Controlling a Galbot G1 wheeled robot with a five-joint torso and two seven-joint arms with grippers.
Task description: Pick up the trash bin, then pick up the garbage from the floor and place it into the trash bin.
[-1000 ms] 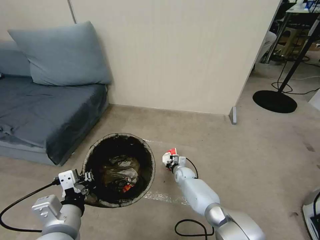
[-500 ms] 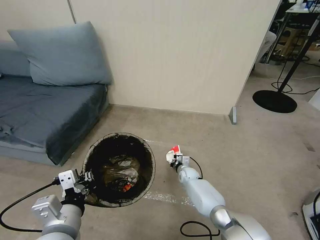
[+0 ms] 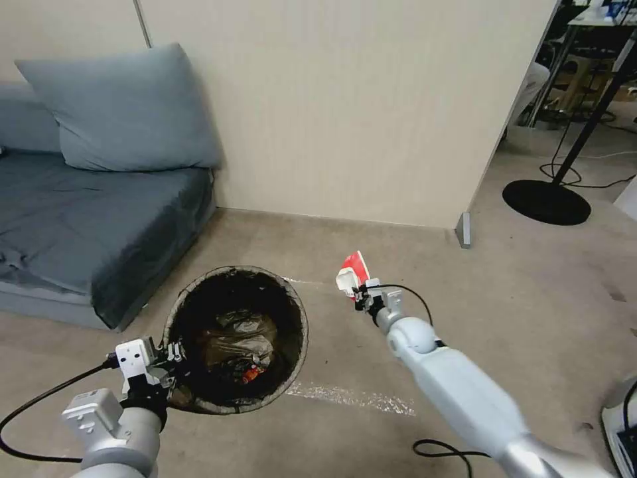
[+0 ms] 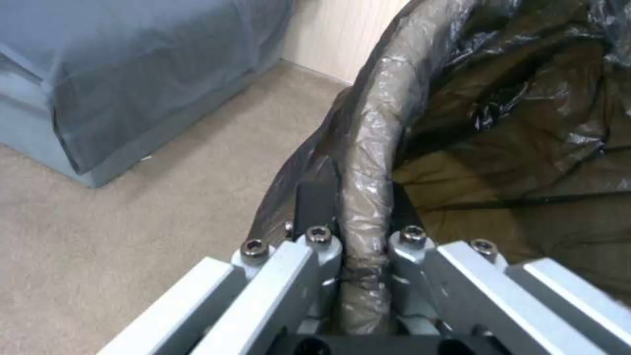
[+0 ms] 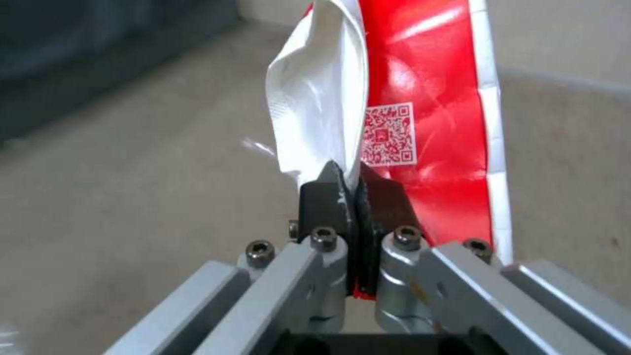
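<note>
Since a second ago the right gripper (image 3: 359,296) has risen off the floor and swung away from the robot, carrying the red-and-white carton (image 3: 351,272) with it; trash bin (image 3: 236,337) and left gripper (image 3: 174,354) unchanged.

Right gripper: jaws pinched shut on the carton's lower edge, the carton standing up beyond the fingertips (image 5: 321,197). Left gripper: clamped over the bag-wrapped rim (image 4: 368,162), bin mouth open just beyond it, bin well to the left of the right gripper.

Risks (judgement):
- Hold is on a thin edge only; a quick swing toward the bin could let the carton pivot or slip out short of the mouth.
- Slick liner under the left jaws could slide, tilting the bin.

Markings: a QR code (image 5: 388,134) printed on the red panel just beyond the pads; no legible words.
</note>
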